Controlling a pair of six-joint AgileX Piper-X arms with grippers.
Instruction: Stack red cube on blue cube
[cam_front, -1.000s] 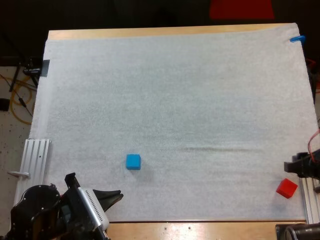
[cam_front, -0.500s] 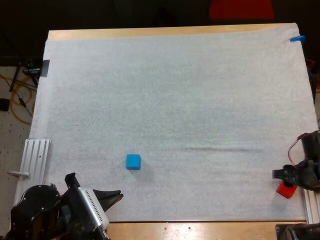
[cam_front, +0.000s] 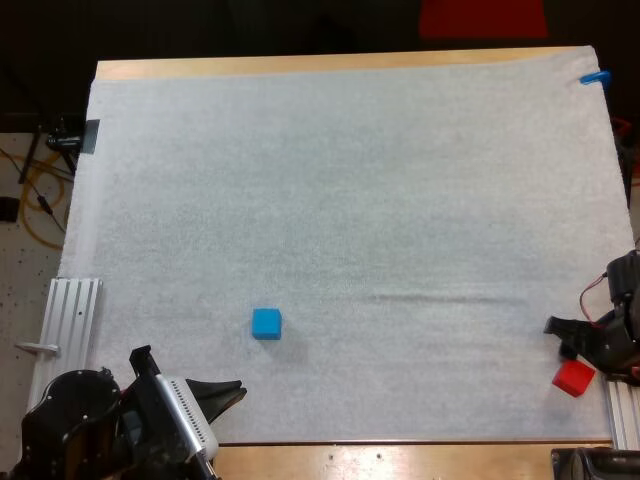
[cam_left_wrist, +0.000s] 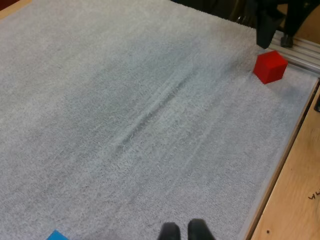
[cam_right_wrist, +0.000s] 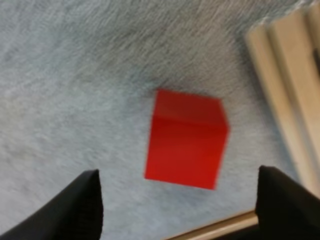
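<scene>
While the red cube (cam_front: 574, 377) sits on the white mat (cam_front: 350, 200) at its near right corner, the right gripper (cam_right_wrist: 177, 175) hangs by it with its pincer released. In the right wrist view its two black fingers (cam_right_wrist: 80, 205) stand wide apart, one to either side of the cube, and neither touches it. The cube rests flat on the mat, turned a little askew to the mat's edge. A pale metal rail (cam_right_wrist: 280, 75) runs just beside it, on the right of the mat.

From the high view the right arm comes in at the right edge, and its dark gripper shows just on the far side of the red cube. In the left wrist view that same gripper appears small, close above the far side of the cube, beside the rail. I cannot tell from these views how high the fingertips are above the mat.

Well apart from the red cube, the blue cube (cam_front: 266, 323) lies on the mat to the left of the middle, toward the near side, with nothing touching it.

At the near left corner the left gripper (cam_front: 228, 391) hangs high over the mat's near edge, pointing right, near the blue cube but clear of it. Its pincer is clenched on nothing: in the left wrist view its two fingertips (cam_left_wrist: 170, 232) sit side by side. A second metal rail (cam_front: 70, 315) lies along the left edge of the mat, and the wooden table (cam_front: 400, 460) shows as a strip along the near side.
</scene>
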